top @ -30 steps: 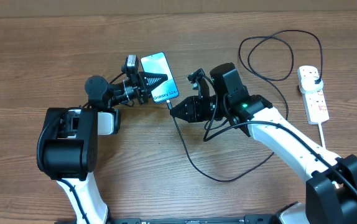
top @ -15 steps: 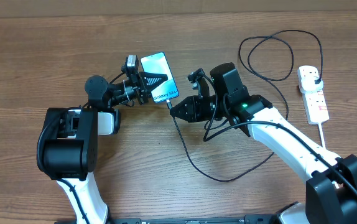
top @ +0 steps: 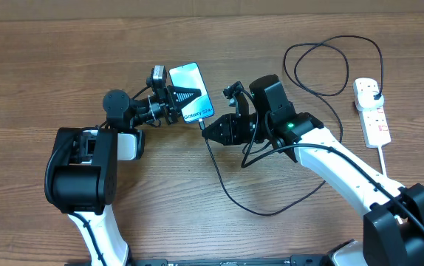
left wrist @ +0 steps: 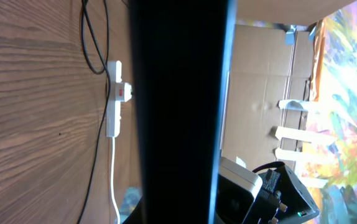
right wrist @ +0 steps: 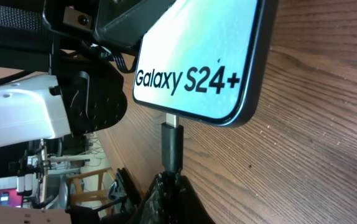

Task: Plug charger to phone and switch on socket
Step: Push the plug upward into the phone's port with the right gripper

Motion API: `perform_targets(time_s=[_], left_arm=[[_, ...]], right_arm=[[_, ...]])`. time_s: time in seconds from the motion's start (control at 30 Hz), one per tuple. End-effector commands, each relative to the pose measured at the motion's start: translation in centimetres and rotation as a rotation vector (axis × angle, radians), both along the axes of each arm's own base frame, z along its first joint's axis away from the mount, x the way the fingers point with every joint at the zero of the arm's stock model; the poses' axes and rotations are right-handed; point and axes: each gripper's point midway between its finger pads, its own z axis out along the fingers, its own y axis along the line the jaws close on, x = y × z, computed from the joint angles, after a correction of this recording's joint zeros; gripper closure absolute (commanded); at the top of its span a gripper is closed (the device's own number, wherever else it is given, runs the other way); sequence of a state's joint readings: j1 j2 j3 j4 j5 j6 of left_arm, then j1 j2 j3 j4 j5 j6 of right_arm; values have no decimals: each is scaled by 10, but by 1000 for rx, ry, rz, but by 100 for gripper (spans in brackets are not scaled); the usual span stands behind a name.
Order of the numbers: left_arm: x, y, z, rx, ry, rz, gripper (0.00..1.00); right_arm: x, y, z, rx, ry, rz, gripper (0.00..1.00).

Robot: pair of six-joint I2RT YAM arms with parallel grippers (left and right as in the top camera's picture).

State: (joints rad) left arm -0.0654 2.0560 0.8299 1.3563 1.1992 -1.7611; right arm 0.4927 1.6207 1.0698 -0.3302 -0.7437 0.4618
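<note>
Right end effector point(top: 206, 128), closed on the charger point(right wrist: 171, 146) tip, holds it at the port of the phone point(top: 185, 74), clamped by the left end effector point(top: 186, 94) at the bench's 11 o'clock; seating looks partial, and the socket point(top: 372, 111) at 3 o'clock is yet to be switched.

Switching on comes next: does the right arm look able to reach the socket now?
Probably yes, once it lets go: the right gripper is shut on the charger tip at the phone; only its cable loop lies toward the socket.

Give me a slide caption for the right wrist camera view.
Right end effector holds the charger connector at the bottom edge of the lit phone, over a wooden table.
</note>
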Motion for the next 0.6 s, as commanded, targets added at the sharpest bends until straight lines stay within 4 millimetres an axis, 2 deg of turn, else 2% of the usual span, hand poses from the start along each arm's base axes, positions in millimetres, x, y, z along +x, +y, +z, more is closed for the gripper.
perform_targets(time_s=[0.0, 0.57], left_arm=[[-2, -3, 12, 8, -72, -4, 96], [-15, -6, 10, 39, -152, -77, 95]], right_arm=[[3, 2, 6, 1, -15, -14, 96], [8, -1, 3, -17, -17, -44, 96]])
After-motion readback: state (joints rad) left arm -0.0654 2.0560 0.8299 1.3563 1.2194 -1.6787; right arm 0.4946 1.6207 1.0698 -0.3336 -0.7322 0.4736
